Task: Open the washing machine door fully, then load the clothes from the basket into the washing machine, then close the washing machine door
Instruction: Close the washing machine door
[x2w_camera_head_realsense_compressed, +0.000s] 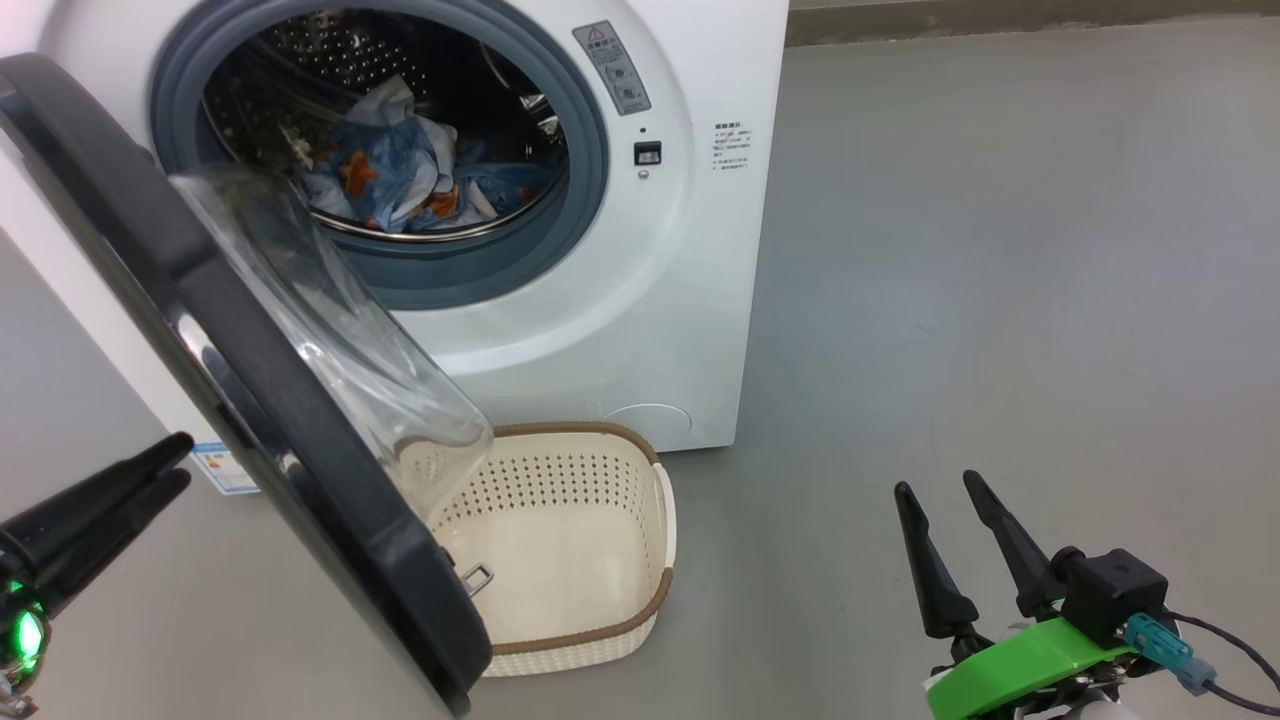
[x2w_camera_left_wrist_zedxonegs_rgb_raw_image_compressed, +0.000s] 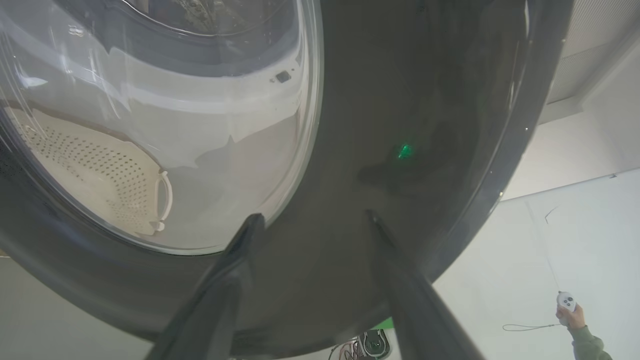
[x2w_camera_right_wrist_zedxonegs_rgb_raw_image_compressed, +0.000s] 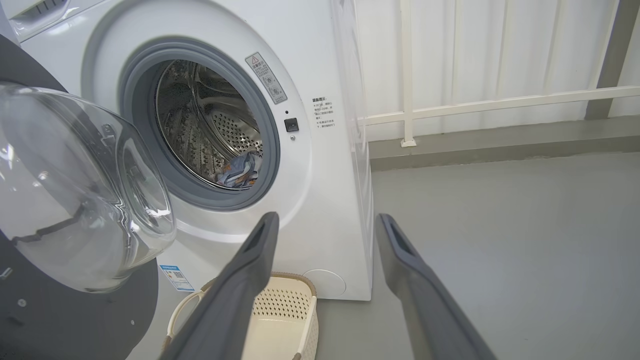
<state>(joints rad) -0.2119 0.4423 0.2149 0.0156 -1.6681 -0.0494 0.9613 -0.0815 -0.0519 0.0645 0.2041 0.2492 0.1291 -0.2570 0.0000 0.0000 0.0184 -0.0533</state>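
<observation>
Now the door (x2w_camera_head_realsense_compressed: 250, 400) of the washer (x2w_camera_head_realsense_compressed: 600, 330) stood swung out from the front, its hinge side at the washer's left in the head view. Its clear glass bowl bulged toward the drum and hung over the left part of the basket (x2w_camera_head_realsense_compressed: 600, 432). The clothes (x2w_camera_head_realsense_compressed: 400, 175), blue cloth with orange prints, lay in a heap at the bottom of the steel drum, inside the grey gasket. The basket stood on the grey floor (x2w_camera_head_realsense_compressed: 1000, 250) just before the washer, partly behind the door.

The left claw (x2w_camera_head_realsense_compressed: 183, 460) was at the door's outer side with its fingers apart and nothing between them. In its wrist view they pointed at the glossy black ring beside the window; whether the tips touched the door I could not tell. The right claw (x2w_camera_head_realsense_compressed: 937, 485) hung over bare floor to the right of the basket, well apart from it, fingers spread and holding nothing.

Past the door's edge in the left wrist view, a person's hand (x2w_camera_left_wrist_zedxonegs_rgb_raw_image_compressed: 572, 315) held a small white remote (x2w_camera_left_wrist_zedxonegs_rgb_raw_image_compressed: 566, 301).
</observation>
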